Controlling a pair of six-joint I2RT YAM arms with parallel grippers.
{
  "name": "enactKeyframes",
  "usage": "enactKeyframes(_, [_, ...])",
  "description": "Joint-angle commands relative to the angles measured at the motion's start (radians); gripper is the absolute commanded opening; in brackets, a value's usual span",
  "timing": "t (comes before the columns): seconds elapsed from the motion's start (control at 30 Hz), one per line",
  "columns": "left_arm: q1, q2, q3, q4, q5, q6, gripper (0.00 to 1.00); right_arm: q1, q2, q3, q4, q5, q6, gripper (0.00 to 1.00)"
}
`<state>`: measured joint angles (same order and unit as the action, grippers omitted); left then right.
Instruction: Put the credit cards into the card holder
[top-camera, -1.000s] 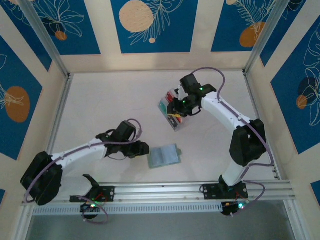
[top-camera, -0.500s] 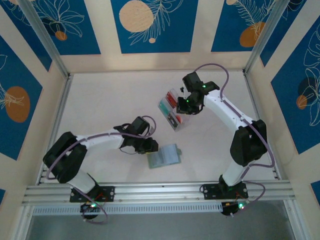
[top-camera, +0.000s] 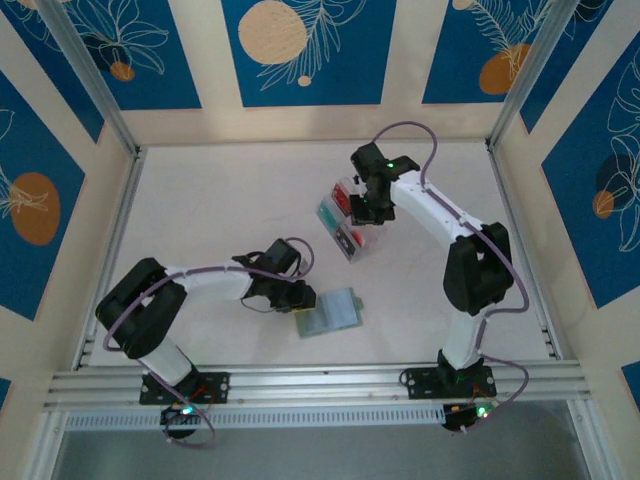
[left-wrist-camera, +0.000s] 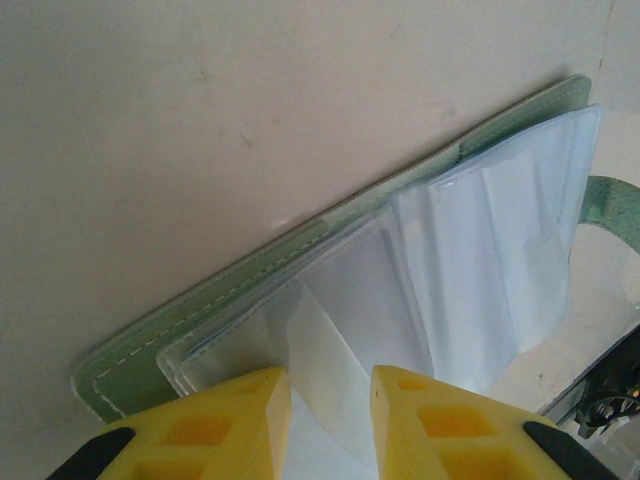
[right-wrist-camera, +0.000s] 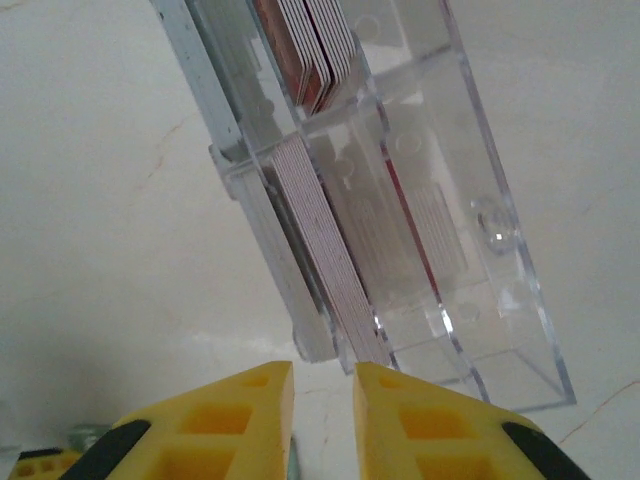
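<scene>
Near edge of card holder (left-wrist-camera: 180, 325) behind left jaws

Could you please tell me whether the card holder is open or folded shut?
Open: the card holder lies flat, its clear sleeves fanned out above the green cover.

sage green card holder (top-camera: 335, 312) with pale stitching; red and white credit cards (right-wrist-camera: 325, 60); blue walls (top-camera: 300, 50), peach circles, white leaf outlines.

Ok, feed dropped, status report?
Left claw nearly shut on clear sleeves of grey-green soft wallet, grip unclear. Right claw at stacked plastic cards in clear plastic box. Path clear.
</scene>
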<state>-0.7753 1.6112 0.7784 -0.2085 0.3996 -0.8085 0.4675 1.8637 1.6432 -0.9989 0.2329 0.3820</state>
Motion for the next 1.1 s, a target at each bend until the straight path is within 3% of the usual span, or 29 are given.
enactKeyframes(0.0, [-0.007,-0.001,-0.030,-0.011,-0.008,0.007,0.28,0.036,0.064,0.061,-0.064,0.124,-0.045,0.27])
enactKeyframes(0.67, [-0.004,-0.022,-0.062,0.019,0.001,-0.014,0.28,0.163,0.233,0.107,-0.082,0.506,-0.081,0.34])
enactKeyframes(1.07, [-0.005,-0.022,-0.078,0.038,0.007,-0.024,0.28,0.182,0.169,0.107,-0.056,0.511,-0.101,0.40])
